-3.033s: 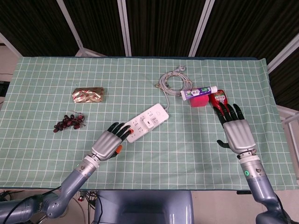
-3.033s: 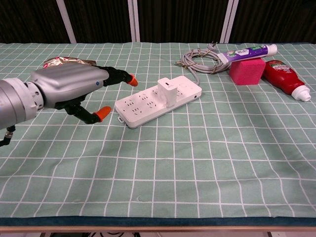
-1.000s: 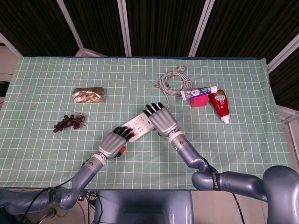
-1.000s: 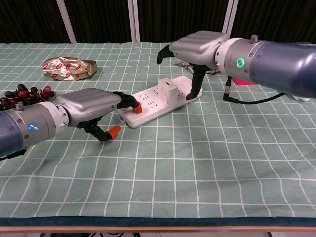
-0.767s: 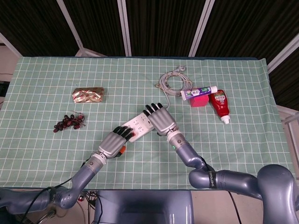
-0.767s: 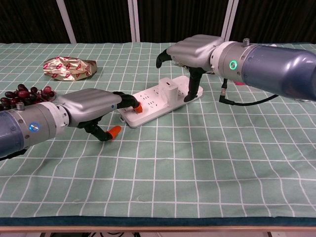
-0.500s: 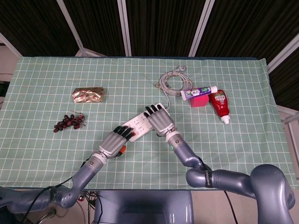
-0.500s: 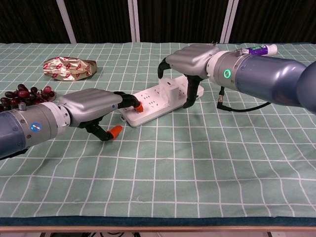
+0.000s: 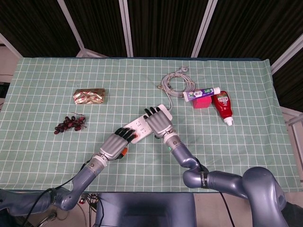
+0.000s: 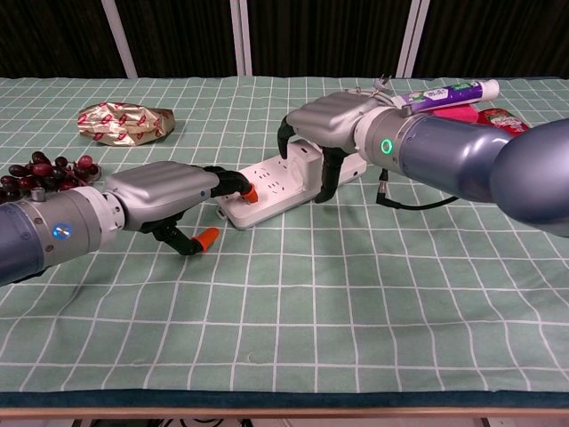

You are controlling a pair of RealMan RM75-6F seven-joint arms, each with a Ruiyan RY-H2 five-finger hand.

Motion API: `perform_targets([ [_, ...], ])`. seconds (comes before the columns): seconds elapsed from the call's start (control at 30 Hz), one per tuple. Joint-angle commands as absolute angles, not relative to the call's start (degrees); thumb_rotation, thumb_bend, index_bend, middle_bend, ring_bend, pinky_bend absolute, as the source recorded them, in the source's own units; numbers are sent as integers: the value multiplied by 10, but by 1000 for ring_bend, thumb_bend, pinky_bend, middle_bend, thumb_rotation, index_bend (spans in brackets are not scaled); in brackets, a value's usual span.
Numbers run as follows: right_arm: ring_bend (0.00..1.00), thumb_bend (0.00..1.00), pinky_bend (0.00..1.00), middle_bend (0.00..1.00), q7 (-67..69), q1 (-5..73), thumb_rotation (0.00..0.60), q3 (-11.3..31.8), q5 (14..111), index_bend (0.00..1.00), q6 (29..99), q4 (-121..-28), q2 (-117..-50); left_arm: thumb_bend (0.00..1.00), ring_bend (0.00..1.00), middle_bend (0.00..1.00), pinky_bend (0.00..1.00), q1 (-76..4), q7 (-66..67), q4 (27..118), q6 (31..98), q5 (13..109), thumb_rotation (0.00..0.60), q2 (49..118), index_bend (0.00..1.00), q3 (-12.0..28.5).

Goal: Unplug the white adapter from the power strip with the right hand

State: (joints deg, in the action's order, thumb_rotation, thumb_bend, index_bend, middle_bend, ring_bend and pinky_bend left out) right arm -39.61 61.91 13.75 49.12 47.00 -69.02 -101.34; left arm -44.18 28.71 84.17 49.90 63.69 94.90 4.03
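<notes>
The white power strip lies diagonally on the green checked cloth near the table's middle. The white adapter stands plugged in towards its far end; the head view hides it under my right hand. My right hand arches over the adapter, thumb on its right and fingers curled down on its left, with a small gap showing at the thumb. My left hand presses its orange fingertips on the strip's near end.
A gold foil packet and a bunch of dark grapes lie to the left. A coiled grey cable, a toothpaste tube on a pink block and a red bottle sit at the back right.
My right hand came in from the far right, reached over the strip, then sank lower and slid left until its fingers straddle the adapter. The left hand settled on the strip's near end and stays.
</notes>
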Motion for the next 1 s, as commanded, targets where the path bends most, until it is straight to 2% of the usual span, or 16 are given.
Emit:
perform_targets([
  [0.03, 146, 216, 233, 148, -393, 621, 600, 137, 491, 304, 470, -682, -1019, 524, 49, 105, 129, -442, 285, 841, 499, 639, 600, 949, 189, 39],
  [0.7, 150, 293, 237, 155, -389, 628, 600, 133, 487, 382, 468, -656, -1034, 524, 49, 105, 129, -442, 277, 839, 502, 642, 600, 949, 189, 34],
  [0.83, 151, 357, 238, 158, -388, 628, 600, 132, 486, 411, 467, -649, -1039, 524, 49, 105, 128, -442, 275, 836, 501, 644, 600, 950, 189, 33],
  [1.0, 154, 538, 238, 169, -386, 630, 600, 129, 488, 472, 465, -643, -1044, 524, 49, 106, 129, -441, 270, 832, 500, 645, 600, 951, 189, 31],
])
